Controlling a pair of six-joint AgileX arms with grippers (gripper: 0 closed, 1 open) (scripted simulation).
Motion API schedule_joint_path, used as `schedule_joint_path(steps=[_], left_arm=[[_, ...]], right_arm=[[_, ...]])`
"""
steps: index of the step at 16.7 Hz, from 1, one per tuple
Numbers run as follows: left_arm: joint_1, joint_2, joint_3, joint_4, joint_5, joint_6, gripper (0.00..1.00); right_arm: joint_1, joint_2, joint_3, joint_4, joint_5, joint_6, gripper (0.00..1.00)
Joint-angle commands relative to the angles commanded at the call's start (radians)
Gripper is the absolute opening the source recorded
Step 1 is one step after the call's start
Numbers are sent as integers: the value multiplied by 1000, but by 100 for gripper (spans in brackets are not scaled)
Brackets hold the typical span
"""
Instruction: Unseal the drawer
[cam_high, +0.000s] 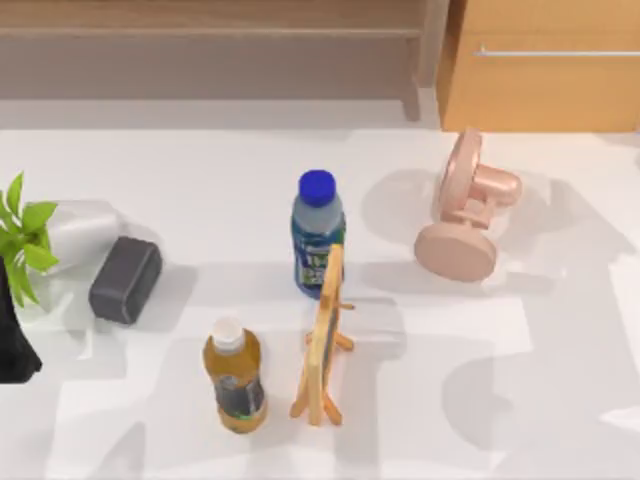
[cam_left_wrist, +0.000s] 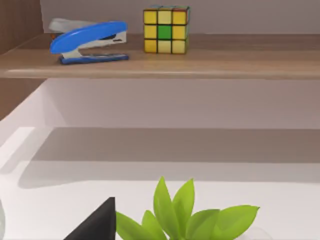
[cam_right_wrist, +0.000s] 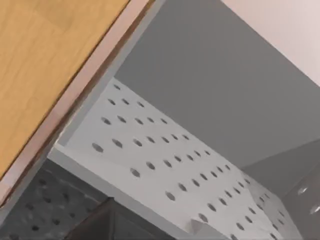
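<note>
Step in hand: approach — drawer (cam_high: 540, 85) at the upper right of the top view looks shut, front flush, nothing on its silver bar handle (cam_high: 556, 52) yet.
Drawer place: far right end of the bench (cam_high: 560, 380), beside the duller brown shelf (cam_high: 210, 32) that runs along the upper left of the top view.
Right arm pose: wrist camera tipped steeply, looking past an orange-tan wooden panel (cam_right_wrist: 45, 60) in the upper left of its frame toward a perforated white sheet (cam_right_wrist: 165, 165) — judged close to the drawer's side, not squared to the front.
Right claw: dark sliver at the lower edge of the right wrist view; cannot tell whether open or closed.
Left arm pose: parked low at the left edge of the top view, dark bulk (cam_high: 15, 340) next to the green plant (cam_high: 25, 240); wrist camera level, facing the shelf with a blue stapler (cam_left_wrist: 89, 40) and a colour cube (cam_left_wrist: 166, 29) on it.
Left claw: dark tip (cam_left_wrist: 97, 222) at the lower edge of the left wrist view beside the leaves; cannot tell its state either.
Next move calls for: swinging the right claw round to face the front, lining the fingers above and below the thin bar, closing on it, then a straight pull toward the lower edge of the top view.
In the pull path: pink fan (cam_high: 468, 205) just in front of the drawer — likely risk of a knock.
Well clear: blue-capped bottle (cam_high: 318, 232), amber bottle (cam_high: 235, 375), small wooden mirror stand (cam_high: 326, 335), grey speaker (cam_high: 125, 280).
</note>
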Motion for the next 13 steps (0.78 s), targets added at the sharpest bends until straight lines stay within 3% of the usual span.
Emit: schedule_joint_path(steps=[7, 10, 13], left_arm=[[0, 0, 0, 0, 0, 0, 100], [0, 0, 0, 0, 0, 0, 100], [0, 0, 0, 0, 0, 0, 100]], right_arm=[[357, 421, 107, 295, 360, -656, 100], [469, 535, 133, 379, 474, -831, 100], [525, 590, 145, 421, 532, -908, 100]])
